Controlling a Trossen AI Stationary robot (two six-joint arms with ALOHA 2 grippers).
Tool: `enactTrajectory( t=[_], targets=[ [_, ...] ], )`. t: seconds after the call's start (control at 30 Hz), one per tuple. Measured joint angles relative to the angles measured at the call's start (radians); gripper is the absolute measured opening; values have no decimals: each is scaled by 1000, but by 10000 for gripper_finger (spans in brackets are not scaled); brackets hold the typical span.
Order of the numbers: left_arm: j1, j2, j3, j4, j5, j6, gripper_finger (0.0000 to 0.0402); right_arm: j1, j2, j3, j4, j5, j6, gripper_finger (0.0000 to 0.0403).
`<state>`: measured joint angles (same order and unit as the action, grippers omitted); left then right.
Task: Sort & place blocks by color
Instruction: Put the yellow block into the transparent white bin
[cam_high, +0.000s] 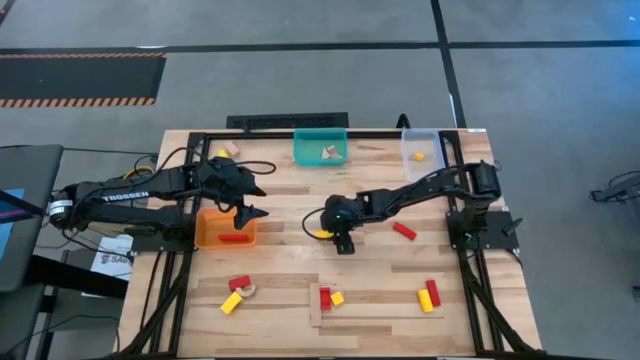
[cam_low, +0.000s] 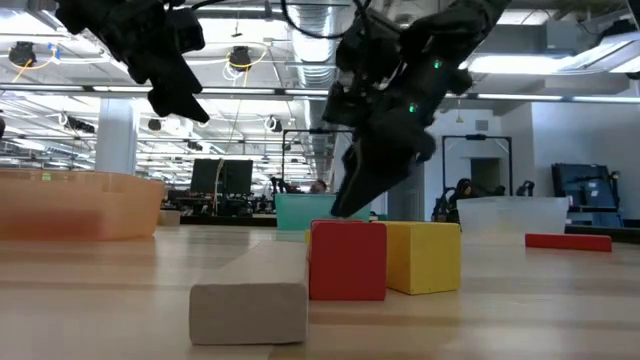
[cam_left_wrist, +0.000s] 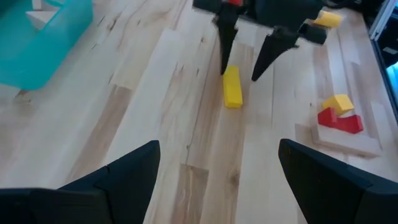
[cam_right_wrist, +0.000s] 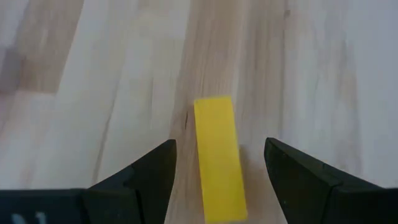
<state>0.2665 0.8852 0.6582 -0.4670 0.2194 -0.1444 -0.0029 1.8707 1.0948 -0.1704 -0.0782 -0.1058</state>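
My right gripper (cam_high: 340, 238) is open at mid-table, pointing down. Its fingers stand on either side of a yellow bar (cam_right_wrist: 217, 158), which lies flat on the wood (cam_left_wrist: 232, 87) with a gap on each side. My left gripper (cam_high: 248, 210) is open and hangs above the orange bin (cam_high: 208, 232); a red bar (cam_high: 235, 238) lies in that bin. Other blocks lie on the table: a red bar (cam_high: 404, 231) to the right, and red and yellow pieces near the front edge (cam_high: 238, 290) (cam_high: 330, 297) (cam_high: 430, 295). A pale wood block (cam_low: 248, 312) lies close to the low camera.
A teal bin (cam_high: 320, 147) with a pale wood piece and a clear bin (cam_high: 420, 150) with a yellow piece stand along the far edge. Another pale block (cam_high: 231, 151) lies far left. A thin wooden board (cam_high: 350, 312) sits near the front. Bare wood lies between the two grippers.
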Motion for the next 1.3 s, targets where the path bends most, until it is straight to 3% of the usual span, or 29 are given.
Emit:
enactTrajectory(
  t=[0.17, 0.33, 0.43, 0.6, 1.0, 1.3],
  targets=[
    [-19, 0, 0, -7, -23, 0, 316, 1, 68, -1, 4, -12, -1, 265],
    [-23, 0, 0, -17, -23, -2, 315, 3, 103, 4, 10, -4, 103, 248],
    [-23, 0, 0, -23, -24, 2, 315, 2, 102, 3, 9, -2, 153, 203],
    [-22, 0, 0, -22, -24, 3, 316, -13, 53, -1, -24, -3, 193, 86],
    [-22, 0, 0, -18, -26, 3, 316, -201, -227, -5, -369, -52, 180, 83],
    [-22, 0, 0, -18, -72, -57, 316, -428, -452, -4, -644, 133, 220, 83]
  ],
)
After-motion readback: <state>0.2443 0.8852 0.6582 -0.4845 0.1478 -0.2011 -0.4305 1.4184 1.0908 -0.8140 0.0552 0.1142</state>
